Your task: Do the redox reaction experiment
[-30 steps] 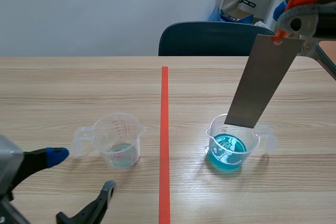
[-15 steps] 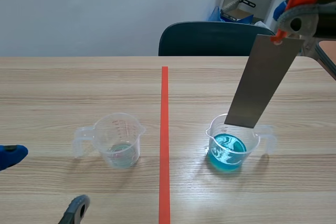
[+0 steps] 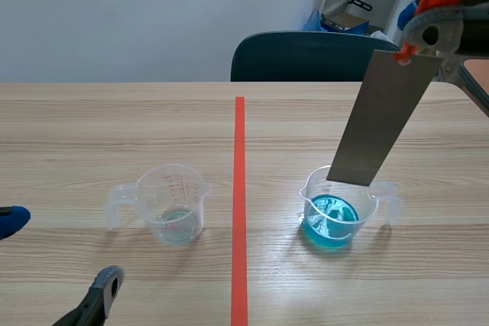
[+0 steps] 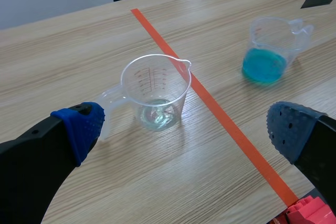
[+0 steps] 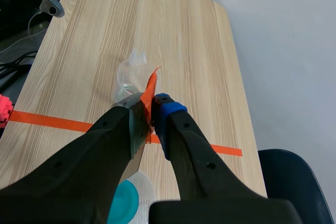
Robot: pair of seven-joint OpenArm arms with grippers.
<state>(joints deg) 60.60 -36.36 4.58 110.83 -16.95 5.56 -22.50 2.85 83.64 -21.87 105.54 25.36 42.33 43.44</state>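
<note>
Right now we see the right gripper [image 3: 428, 32] raised over the far right of the table [image 3: 114, 120], its fingers pressed onto the top of a grey strip [image 3: 378, 120]. From the right wrist view, the gripper [image 5: 148, 106] pinches the strip edge-on, with an orange tab [image 5: 150, 90] sticking up between the fingertips. The strip hangs down at a slant. Its lower edge sits at the rim of the blue cup [image 3: 336, 215], above the blue liquid. We cannot tell whether it dips inside the rim, and it does not seem to reach the liquid.

The blue cup stands right of the tape line [image 3: 239, 188], its handle pointing right. The clear cup [image 3: 174, 204] stands left of the line with a little clear liquid at the bottom, its handle pointing left. The two cups are well apart, with the line between them.

The left gripper [image 3: 59, 253] sits low at the near left corner, fingers spread wide and holding nothing. From the left wrist view, the gripper [image 4: 185, 132] frames the clear cup [image 4: 156, 90], which stands ahead of it between the two pads; the cup's handle points toward one blue pad [image 4: 81, 127] but stays apart from it. The blue cup [image 4: 268, 51] lies farther off, beyond the tape.

A dark chair [image 3: 306, 55] stands behind the table's far edge.
</note>
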